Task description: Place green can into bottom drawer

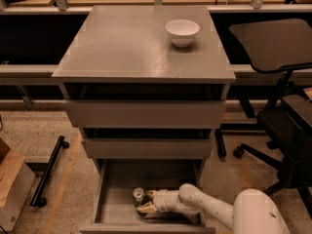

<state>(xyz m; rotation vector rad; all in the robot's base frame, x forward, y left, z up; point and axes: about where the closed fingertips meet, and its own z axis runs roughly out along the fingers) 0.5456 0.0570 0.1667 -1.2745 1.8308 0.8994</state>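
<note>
You are holding the gripper [146,202] inside the open bottom drawer [114,206], its fingers standing spread just beside the upright green can [139,195].

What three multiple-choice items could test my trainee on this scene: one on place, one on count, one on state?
1. The can lies: A on the cabinet top; B in the bottom drawer; C in the bowl.
2. The cabinet top holds: A one bowl; B two; C three.
3. The bottom drawer is: A shut; B pulled open; C taken out.
B: the can sits in the tray beside the end effector. A: a single white bowl. B: its inside shows.
</note>
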